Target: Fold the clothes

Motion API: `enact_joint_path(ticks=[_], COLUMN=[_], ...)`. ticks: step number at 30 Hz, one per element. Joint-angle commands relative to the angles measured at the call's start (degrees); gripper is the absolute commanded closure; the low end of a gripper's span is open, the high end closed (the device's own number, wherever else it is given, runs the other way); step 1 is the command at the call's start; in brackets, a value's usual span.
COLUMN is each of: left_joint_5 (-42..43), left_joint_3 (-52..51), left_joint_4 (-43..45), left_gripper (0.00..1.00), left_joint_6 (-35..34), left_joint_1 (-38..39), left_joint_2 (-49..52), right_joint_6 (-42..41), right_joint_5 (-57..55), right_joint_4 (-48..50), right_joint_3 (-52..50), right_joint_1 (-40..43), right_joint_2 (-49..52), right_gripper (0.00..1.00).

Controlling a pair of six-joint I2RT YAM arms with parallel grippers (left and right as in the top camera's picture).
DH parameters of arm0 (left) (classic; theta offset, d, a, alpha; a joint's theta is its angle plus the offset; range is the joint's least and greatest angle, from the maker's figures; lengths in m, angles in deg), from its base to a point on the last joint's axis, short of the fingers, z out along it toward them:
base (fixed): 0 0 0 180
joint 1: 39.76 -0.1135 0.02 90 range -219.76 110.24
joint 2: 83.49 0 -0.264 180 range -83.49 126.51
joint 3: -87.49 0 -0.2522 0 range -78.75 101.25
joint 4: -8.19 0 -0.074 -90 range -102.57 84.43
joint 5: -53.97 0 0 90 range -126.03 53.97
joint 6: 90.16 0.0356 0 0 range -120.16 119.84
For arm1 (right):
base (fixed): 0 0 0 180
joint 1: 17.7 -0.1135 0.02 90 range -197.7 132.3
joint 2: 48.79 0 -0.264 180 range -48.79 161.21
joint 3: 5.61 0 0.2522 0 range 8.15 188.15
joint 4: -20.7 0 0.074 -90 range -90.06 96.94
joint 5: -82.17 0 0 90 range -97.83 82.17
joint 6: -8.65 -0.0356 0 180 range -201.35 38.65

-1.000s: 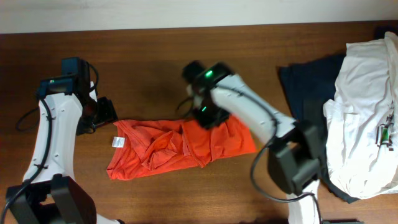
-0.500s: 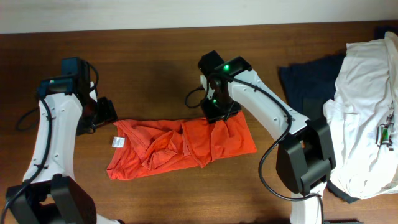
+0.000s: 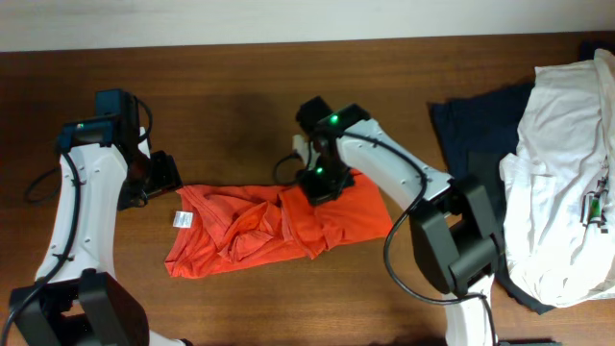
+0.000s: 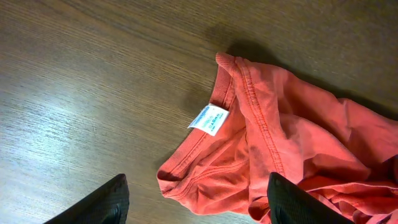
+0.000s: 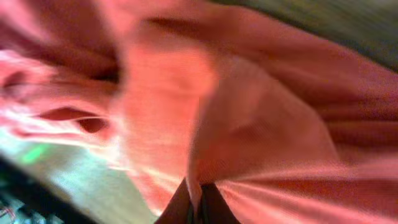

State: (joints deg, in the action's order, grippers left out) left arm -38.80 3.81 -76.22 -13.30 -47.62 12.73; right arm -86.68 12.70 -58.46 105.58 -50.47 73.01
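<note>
Starting at your left, the left gripper (image 3: 157, 179) hangs above the table (image 3: 240, 96) just beside the collar end of the orange-red T-shirt (image 3: 279, 226). In the left wrist view its fingers (image 4: 112, 200) are spread wide apart, with nothing held between them. The collar and its white neck tag (image 4: 209, 119) lie just ahead of the fingertips on the bare wood.

The shirt lies crumpled in a long band across the middle of the table. Its tag end points left and its flatter end points right.

At the upper edge of the shirt, right of centre, your right gripper (image 3: 320, 183) is holding the cloth raised above the table. The right wrist view is blurred, but the fingers show pressed together, pinching a fold of the orange fabric.

Farther right, well apart from the shirt, a dark navy garment (image 3: 471, 125) lies partly under a heaped white garment (image 3: 562, 173) at the table's edge.
</note>
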Motion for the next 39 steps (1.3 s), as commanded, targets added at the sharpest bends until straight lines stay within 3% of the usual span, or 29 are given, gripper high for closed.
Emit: enact_joint_path(ticks=[1, 3, 4, 7, 13, 16, 19, 23, 28, 31, 35, 39], left_joint_5=[0.5, 0.5, 0.5, 0.7, 0.7, 2.0, 6.1, 15.3, 15.3, 20.5, 21.4, 21.4], left_joint_3=[0.0, 0.0, 0.0, 0.0, -0.2, -3.8, -10.5, -20.1, -30.5, -33.5, -33.9, -33.9], left_joint_4=[-0.1, -0.1, -0.1, -0.4, -0.5, 1.5, 7.1, 14.9, 26.9, 30.2, 29.9, 29.7], left_gripper=[0.29, 0.29, 0.29, 0.29, 0.22, 0.22, 0.22, 0.22, 0.22, 0.23, 0.57, 0.69], left_joint_6=[-0.1, -0.1, -0.1, -0.1, 0.4, 5.9, 11.4, 26.6, 26.9, 26.9, 26.9, 26.9], left_joint_1=[-0.2, -0.2, -0.2, -0.2, -0.2, -0.2, -0.2, -0.2, -0.2, -0.1, 0.0, 0.0], left_joint_2=[0.2, 0.2, 0.2, 0.2, 0.2, 0.2, 0.2, 0.2, 0.3, 0.3, 0.3, 0.3], right_joint_6=[2.1, 1.9, 1.9, 1.9, 1.7, 0.3, -0.1, 0.0, 0.0, 0.0, 0.0, 0.0], right_joint_5=[3.3, 1.2, 0.3, -4.0, -10.4, -10.5, -10.5, -10.5, -10.5, -10.5, -10.5, -10.6], right_joint_4=[0.9, 0.9, 0.9, 0.2, -5.6, -9.3, -12.0, -12.2, -11.8, -11.6, -11.3, -11.3], right_joint_3=[-0.3, -0.4, -0.4, -0.3, 1.1, 1.1, 1.1, 1.1, 1.0, 0.9, 0.9, 0.9], right_joint_1=[-4.3, -5.9, -6.2, -5.9, 0.4, 5.4, 9.5, 11.9, 11.8, 11.8, 11.8, 11.8], right_joint_2=[0.4, 0.4, 0.4, 0.3, -8.6, -12.0, -12.2, -12.2, -12.0, -12.0, -12.0, -12.0], right_gripper=[0.84, 0.59, 0.55, 0.58, 0.52, 0.51, 0.51, 0.49, 0.48, 0.48, 0.48, 0.48])
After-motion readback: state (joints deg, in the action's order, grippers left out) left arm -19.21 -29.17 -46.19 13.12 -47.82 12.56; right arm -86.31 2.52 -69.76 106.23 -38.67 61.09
